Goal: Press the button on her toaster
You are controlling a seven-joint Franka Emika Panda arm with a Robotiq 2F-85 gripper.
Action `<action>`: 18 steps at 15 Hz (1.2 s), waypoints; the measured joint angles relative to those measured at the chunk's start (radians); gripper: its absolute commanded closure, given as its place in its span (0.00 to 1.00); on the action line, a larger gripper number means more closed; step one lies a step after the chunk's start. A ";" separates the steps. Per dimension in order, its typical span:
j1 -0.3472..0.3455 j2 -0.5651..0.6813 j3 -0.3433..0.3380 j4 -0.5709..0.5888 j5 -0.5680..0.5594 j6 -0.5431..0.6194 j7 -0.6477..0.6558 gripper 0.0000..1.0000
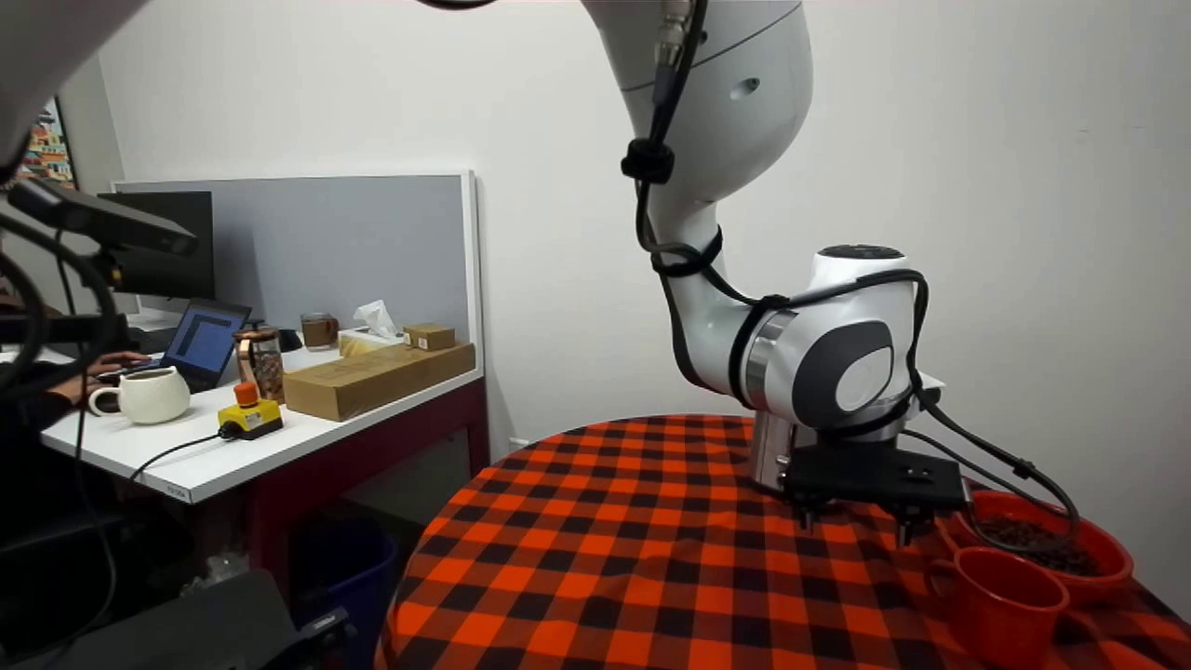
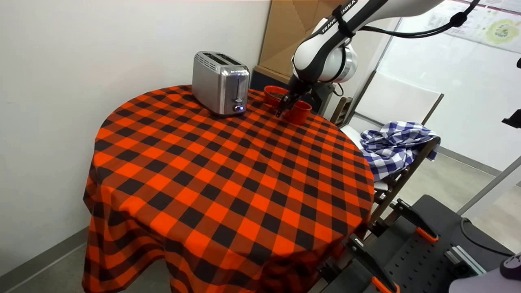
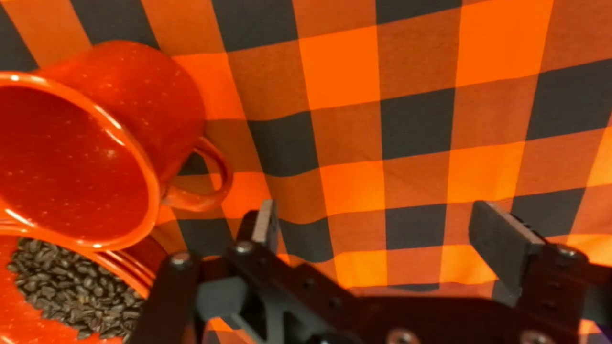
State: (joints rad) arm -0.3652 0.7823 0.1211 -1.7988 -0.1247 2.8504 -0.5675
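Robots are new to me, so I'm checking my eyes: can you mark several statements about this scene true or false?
The toaster stands on the tablecloth. True.
The gripper is open. True.
The gripper touches the toaster. False: a gap shows between them in an exterior view.
The red mug stands beside the bowl. True.
The bowl is empty. False: it holds dark beans.
The tablecloth is plain white. False: it is checkered red and black.

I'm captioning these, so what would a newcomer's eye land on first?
Probably the red-and-black checked tablecloth, spread wide in both exterior views. Next, the silver toaster by the wall, blue light glowing; then, in the wrist view, the open tool near the red mug.
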 measured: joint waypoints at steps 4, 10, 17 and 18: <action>0.017 0.056 -0.013 0.079 0.000 -0.001 0.000 0.00; 0.034 0.136 -0.008 0.213 0.000 -0.020 0.000 0.00; 0.037 0.211 0.035 0.343 0.000 -0.082 0.000 0.00; 0.037 0.222 0.040 0.357 0.000 -0.088 0.000 0.00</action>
State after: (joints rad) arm -0.3286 1.0043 0.1610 -1.4414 -0.1248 2.7627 -0.5671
